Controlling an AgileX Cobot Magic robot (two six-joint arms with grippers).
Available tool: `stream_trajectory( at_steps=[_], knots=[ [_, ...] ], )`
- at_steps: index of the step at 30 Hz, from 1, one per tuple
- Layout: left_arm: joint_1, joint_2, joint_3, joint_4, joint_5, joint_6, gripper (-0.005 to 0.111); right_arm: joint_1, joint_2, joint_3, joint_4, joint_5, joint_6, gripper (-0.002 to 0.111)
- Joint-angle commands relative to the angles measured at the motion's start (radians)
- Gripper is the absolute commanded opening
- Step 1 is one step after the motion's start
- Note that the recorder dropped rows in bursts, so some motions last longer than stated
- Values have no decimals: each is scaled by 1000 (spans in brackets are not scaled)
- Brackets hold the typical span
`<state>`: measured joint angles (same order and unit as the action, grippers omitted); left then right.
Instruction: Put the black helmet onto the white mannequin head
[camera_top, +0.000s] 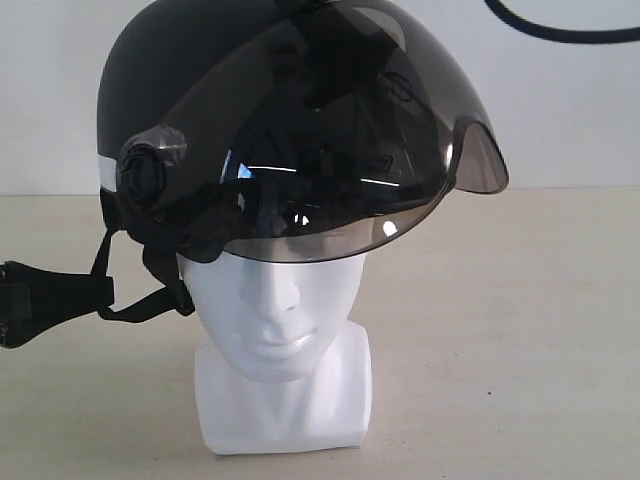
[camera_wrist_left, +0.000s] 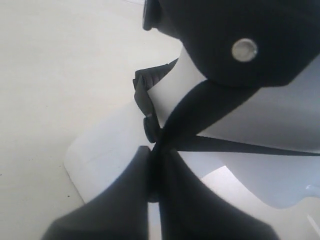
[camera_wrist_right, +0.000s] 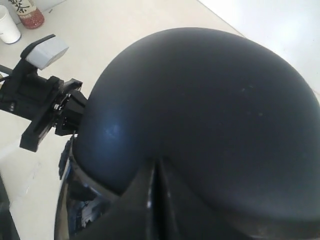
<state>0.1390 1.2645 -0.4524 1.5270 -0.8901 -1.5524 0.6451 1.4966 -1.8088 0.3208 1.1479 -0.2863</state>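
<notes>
The black helmet (camera_top: 180, 70) sits on top of the white mannequin head (camera_top: 275, 310), its smoky visor (camera_top: 350, 150) raised over the forehead and the face showing below. My left gripper (camera_top: 104, 290) is at the left, level with the face, and shut on the black chin strap (camera_wrist_left: 200, 107) where its bands meet; the left wrist view shows its jaws (camera_wrist_left: 155, 152) pinched there beside the white neck (camera_wrist_left: 105, 145). My right gripper (camera_wrist_right: 157, 167) rests on the helmet shell (camera_wrist_right: 210, 100) at the visor's top edge. Its fingers are pressed together on a thin glossy strip.
The head's squared base (camera_top: 285, 420) stands on a pale tabletop (camera_top: 520, 330) with a white wall behind. A black cable (camera_top: 560, 32) hangs at the upper right. A white cup (camera_wrist_right: 7, 26) and a jar (camera_wrist_right: 30, 12) stand far off behind the left arm (camera_wrist_right: 42, 100).
</notes>
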Motion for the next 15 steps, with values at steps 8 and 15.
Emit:
stream_trajectory(
  at_steps=[8,15],
  knots=[
    [0,20,10,59,164,28,4,-6,2,18,-46,73,26,0],
    [0,20,10,59,162,28,4,61,-11,65,-117,73,32,0]
  ],
)
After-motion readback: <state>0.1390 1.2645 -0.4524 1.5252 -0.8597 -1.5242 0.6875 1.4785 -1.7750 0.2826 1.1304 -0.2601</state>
